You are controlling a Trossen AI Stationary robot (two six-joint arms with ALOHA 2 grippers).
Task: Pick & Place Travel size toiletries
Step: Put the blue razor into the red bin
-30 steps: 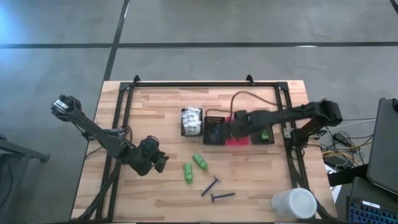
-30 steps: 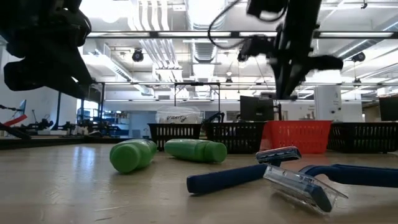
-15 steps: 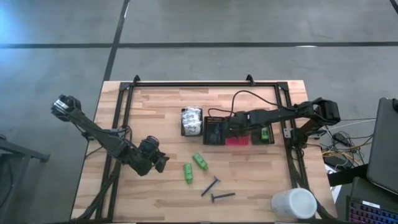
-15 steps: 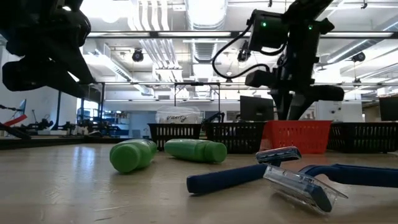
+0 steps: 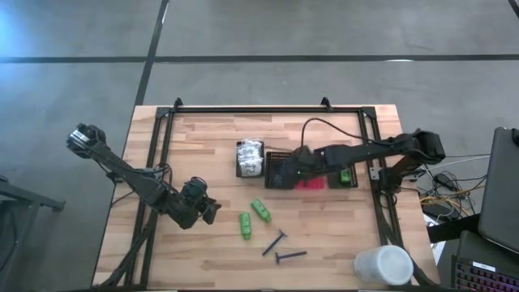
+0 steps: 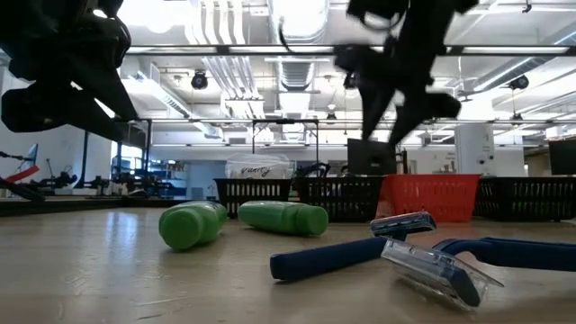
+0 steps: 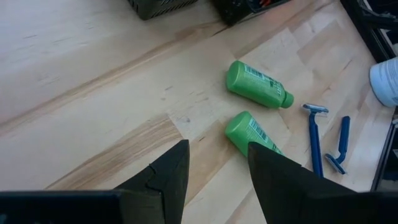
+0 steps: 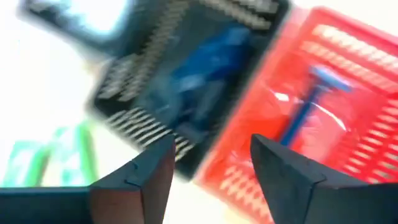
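Two bright green bottles point(image 5: 260, 210) point(image 5: 245, 225) lie on their sides on the wooden table, with two dark long-handled razors point(image 5: 274, 242) point(image 5: 290, 256) lying flat nearer the front edge. A blue razor point(image 8: 311, 106) lies in the red bin point(image 8: 367, 118). My right gripper point(image 8: 211, 146) hangs open above the black bin point(image 5: 280, 172) beside the red one, nothing between its fingers. At the table's left, my left gripper point(image 7: 217, 149) stands open above the wood, short of the bottles point(image 7: 258, 83) point(image 7: 249, 130).
A row of mesh bins stands mid-table: one with white packets point(image 5: 250, 158), the black one, the red one point(image 5: 308, 182), and one with a green bottle point(image 5: 347, 174). A large white cup point(image 5: 383, 264) stands at the front right corner. A black frame point(image 5: 268, 109) borders the table.
My right gripper has opened and gone from above the red bin toward the table's left, to above the black bin, turning as it went. My left gripper has kept still. The bottles and razors on the table lie as before.
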